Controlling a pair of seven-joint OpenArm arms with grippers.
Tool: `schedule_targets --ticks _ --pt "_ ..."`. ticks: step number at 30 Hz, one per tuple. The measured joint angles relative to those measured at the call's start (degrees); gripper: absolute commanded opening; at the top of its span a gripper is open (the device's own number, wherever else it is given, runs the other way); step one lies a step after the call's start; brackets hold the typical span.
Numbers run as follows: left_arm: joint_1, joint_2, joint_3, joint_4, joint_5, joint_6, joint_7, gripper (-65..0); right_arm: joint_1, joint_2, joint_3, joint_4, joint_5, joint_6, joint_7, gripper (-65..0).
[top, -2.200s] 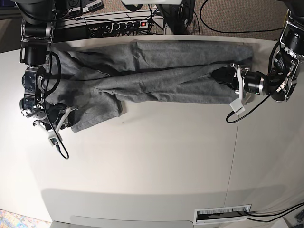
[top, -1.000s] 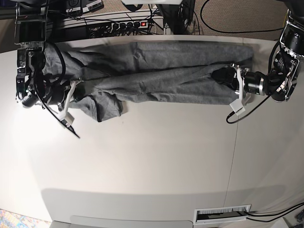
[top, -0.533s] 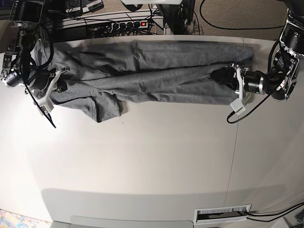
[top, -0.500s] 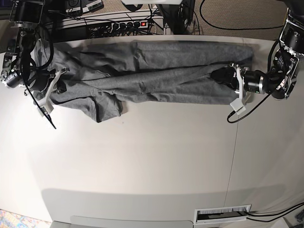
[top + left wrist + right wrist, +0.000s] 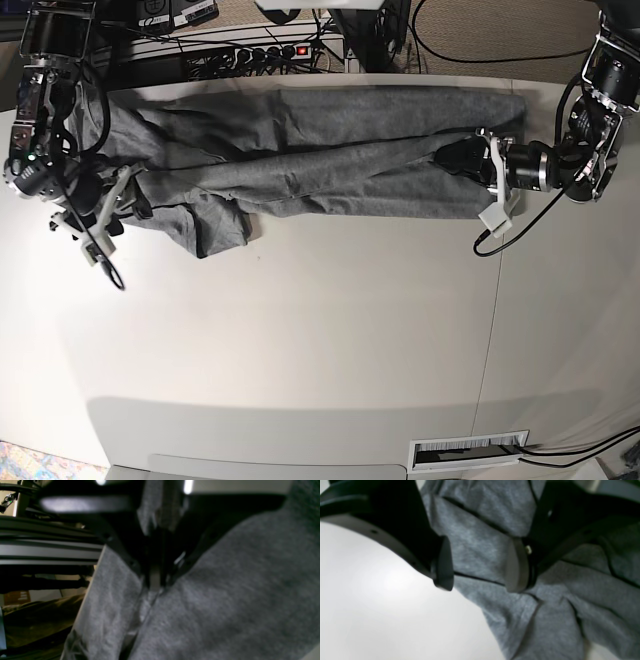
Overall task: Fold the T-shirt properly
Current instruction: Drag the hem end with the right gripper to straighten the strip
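Stretched across the bench (image 5: 330,330) top edge, long axis running nine to three o'clock: soft heather-grey T-shirt (image 5: 320,150), creased, loosely bunched. Left tool (image 5: 462,158) clenched on a pinch of fabric at the three o'clock end. Right tool (image 5: 480,567) released, fingers spread over rumpled cloth at the nine o'clock end, nearer the dangling sleeve.

Heather-grey T-shirt (image 5: 330,150), unprinted, on white table (image 5: 330,340); black fingers (image 5: 443,562).
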Motion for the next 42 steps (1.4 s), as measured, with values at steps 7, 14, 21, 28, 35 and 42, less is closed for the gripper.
schedule_targets --ticks 7,14,21,28,35,42 --pt "0.00 0.02 0.00 0.02 0.00 0.00 0.00 -62.5 6.78 -0.83 -12.24 -2.75 -9.97 0.22 5.03 -31.0" --pt "0.09 0.02 0.00 0.04 -0.02 0.00 -0.02 -62.5 13.42 -5.22 -15.23 -12.57 -13.55 0.00 8.00 -31.0" --pt "0.11 0.02 0.00 0.04 -0.02 0.00 -0.02 -62.5 14.51 -6.19 -15.26 -16.57 -13.44 0.00 7.54 -31.1" --pt "0.11 0.02 0.00 0.04 0.00 0.00 -0.02 -62.5 14.58 -6.16 -15.23 -20.98 -13.18 0.00 7.67 -37.8" --pt "0.11 0.02 0.00 0.04 0.00 0.00 -0.02 -62.5 14.71 -6.19 -15.23 -21.00 -12.24 -0.02 6.40 -65.0" --pt "0.11 0.02 0.00 0.04 0.00 0.00 -0.02 -62.5 14.32 -6.12 -15.23 -16.98 -13.35 -0.26 3.91 -65.0"
